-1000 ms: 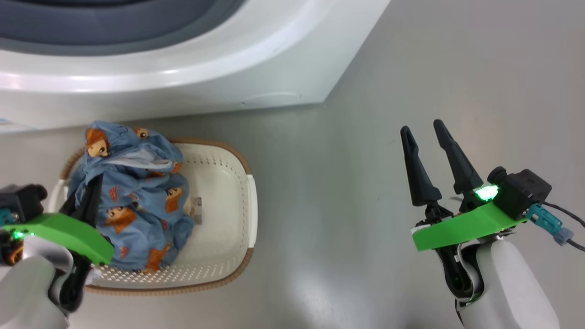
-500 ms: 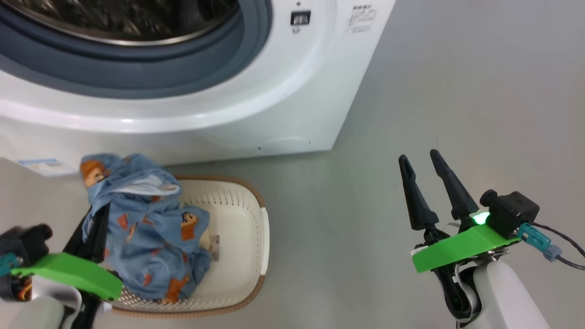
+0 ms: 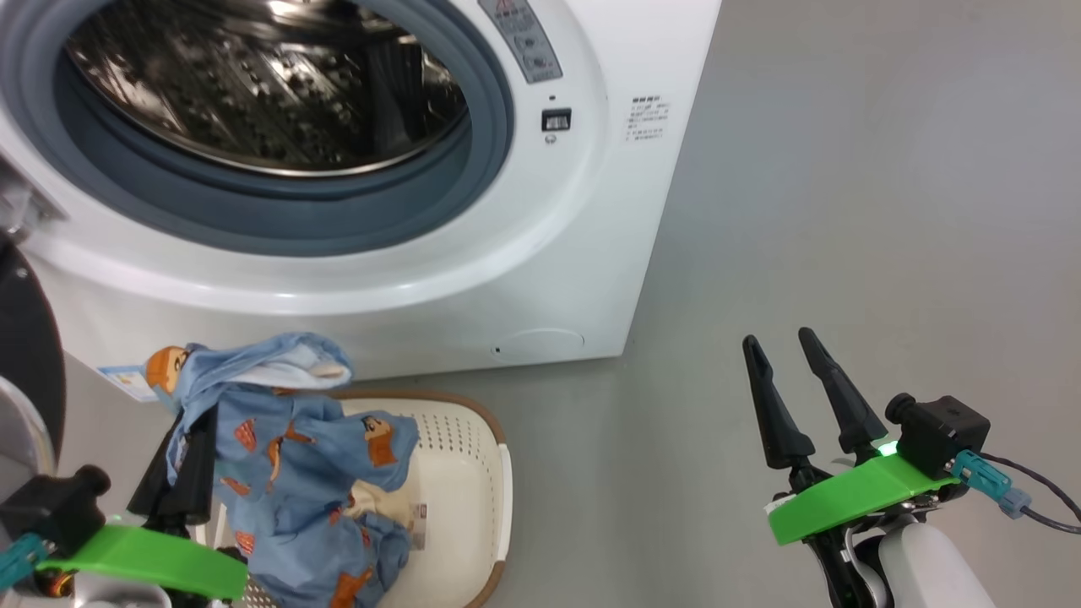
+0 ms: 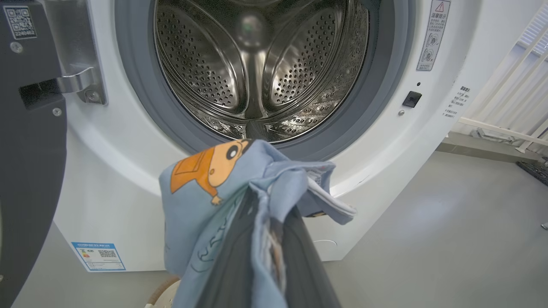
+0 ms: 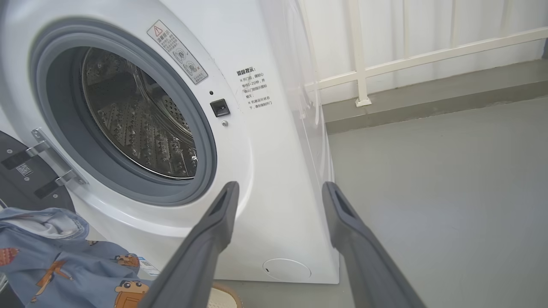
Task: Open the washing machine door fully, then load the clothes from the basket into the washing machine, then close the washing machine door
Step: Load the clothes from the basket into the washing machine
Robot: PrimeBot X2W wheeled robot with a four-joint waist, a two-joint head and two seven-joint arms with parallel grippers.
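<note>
- The washing machine [image 3: 591,211] stands just ahead of the left pincer [image 3: 192,460], its drum [image 4: 257,64] bare and facing the pincer, ready for loading.
- The door [image 4: 25,149] is swung wide to that pincer's left, clear of the mouth.
- The basket [image 3: 473,456] sits on the floor [image 3: 844,211] below and to the pincer's right, close under the machine, likely to keep the carry short.
- The blue garment [image 3: 287,439] drapes over the left pincer's tips and trails down into the basket. A cream cloth [image 3: 372,502] lies under it.
- The left pincer is clenched on the garment, jaws nearly together, aimed at the drum.
- The right pincer [image 3: 779,342] hangs well apart over bare floor, spread wide and grasping nothing.
</note>
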